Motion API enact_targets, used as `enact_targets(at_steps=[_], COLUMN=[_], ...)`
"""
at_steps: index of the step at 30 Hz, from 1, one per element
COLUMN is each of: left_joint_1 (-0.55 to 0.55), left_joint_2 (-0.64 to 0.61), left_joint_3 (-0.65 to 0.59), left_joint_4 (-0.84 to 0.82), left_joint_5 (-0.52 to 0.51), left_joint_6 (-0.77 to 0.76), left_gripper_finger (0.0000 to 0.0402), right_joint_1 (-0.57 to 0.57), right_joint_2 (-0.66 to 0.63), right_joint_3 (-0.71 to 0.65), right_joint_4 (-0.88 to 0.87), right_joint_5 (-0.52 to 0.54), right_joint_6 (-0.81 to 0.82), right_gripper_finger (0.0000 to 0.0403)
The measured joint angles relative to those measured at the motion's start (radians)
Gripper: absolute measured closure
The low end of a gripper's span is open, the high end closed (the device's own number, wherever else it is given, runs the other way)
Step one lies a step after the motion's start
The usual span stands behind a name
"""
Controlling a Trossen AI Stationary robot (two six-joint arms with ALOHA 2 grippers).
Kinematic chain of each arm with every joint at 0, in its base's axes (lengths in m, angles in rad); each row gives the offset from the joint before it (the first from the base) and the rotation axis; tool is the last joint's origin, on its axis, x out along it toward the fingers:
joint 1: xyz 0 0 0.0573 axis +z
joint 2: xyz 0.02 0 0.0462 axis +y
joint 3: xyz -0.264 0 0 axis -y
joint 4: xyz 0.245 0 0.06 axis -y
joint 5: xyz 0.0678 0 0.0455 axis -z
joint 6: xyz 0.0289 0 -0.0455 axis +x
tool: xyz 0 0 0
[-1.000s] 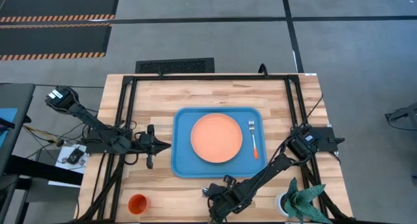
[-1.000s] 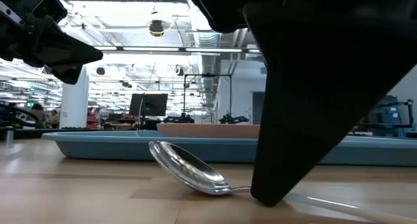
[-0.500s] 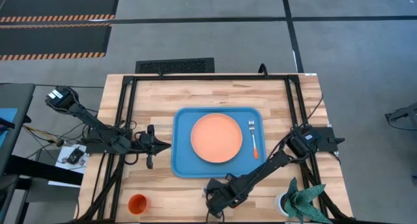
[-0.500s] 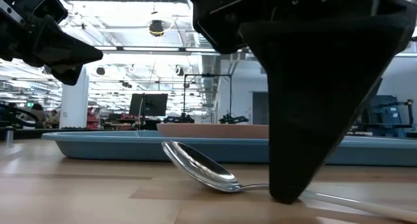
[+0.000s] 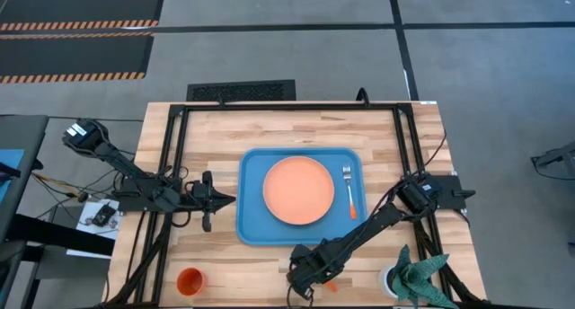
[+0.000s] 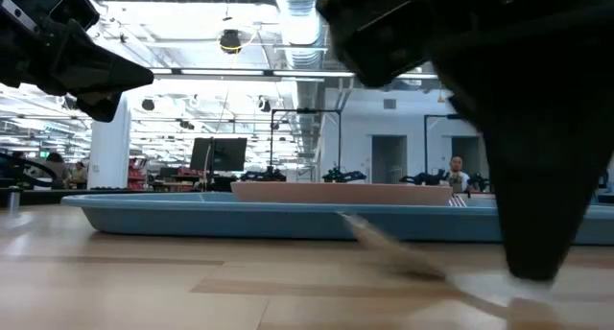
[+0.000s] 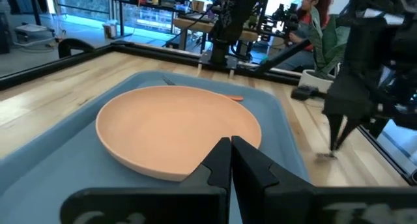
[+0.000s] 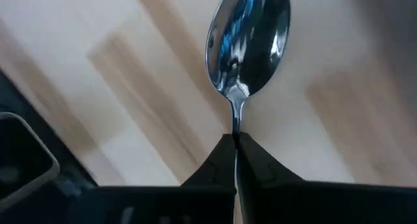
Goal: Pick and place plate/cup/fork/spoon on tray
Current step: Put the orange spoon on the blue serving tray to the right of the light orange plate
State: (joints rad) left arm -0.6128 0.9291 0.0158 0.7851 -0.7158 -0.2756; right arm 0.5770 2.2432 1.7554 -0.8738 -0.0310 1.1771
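The blue tray [image 5: 247, 201] lies mid-table with the salmon plate [image 5: 298, 190] on it and the fork [image 5: 349, 190] beside the plate on the tray's right. The small orange cup [image 5: 190, 279] stands on the wood at the near left. My right gripper [image 5: 301, 278] is near the table's front edge, in front of the tray, shut on the spoon [image 8: 247, 38]. The spoon's orange handle [image 5: 331, 285] sticks out to the gripper's right. My left gripper [image 5: 229, 199] is shut and empty, level, just left of the tray. My right gripper pinches the spoon's thin neck [image 8: 236, 123], just behind the silver bowl, between its two fingertips. The fingers point down and the bowl sticks out ahead of them over the bare wood. In the low view the spoon [image 6: 403, 258] is blurred, so whether it touches the table cannot be told.
A potted plant [image 5: 413, 278] stands at the near right corner, close to the right arm. A black frame [image 5: 180, 147] runs around the table's edges. People show in the room beyond the table [image 7: 316, 9].
My right gripper was partly open and has now shut on the spoon, still near the table's front edge. In the low view the gripper and the spoon have gone toward the table's right, and the spoon now shows blurred.
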Motion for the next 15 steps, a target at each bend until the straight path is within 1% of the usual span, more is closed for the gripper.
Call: enact_targets(at_steps=[4,10,13,15], left_joint_1=[0.000,0.000,0.000,0.000], left_joint_2=[0.000,0.000,0.000,0.000], left_joint_3=[0.000,0.000,0.000,0.000], left_joint_4=[-0.005,-0.007,-0.007,-0.007], left_joint_5=[0.000,-0.003,-0.003,-0.003], left_joint_6=[-0.002,-0.002,-0.002,-0.002], left_gripper_finger=[0.0401,0.0401,0.0401,0.0401], right_joint_1=[0.001,0.000,-0.001,-0.005], right_joint_2=[-0.027,-0.107,-0.159,-0.195], right_joint_3=[0.000,0.001,0.002,0.003], right_joint_4=[-0.004,0.003,-0.041,-0.111], right_joint_5=[0.007,0.043,0.077,0.095], right_joint_6=[0.027,0.067,0.109,0.150], right_gripper_finger=[0.0387,0.0389,0.0385,0.0384])
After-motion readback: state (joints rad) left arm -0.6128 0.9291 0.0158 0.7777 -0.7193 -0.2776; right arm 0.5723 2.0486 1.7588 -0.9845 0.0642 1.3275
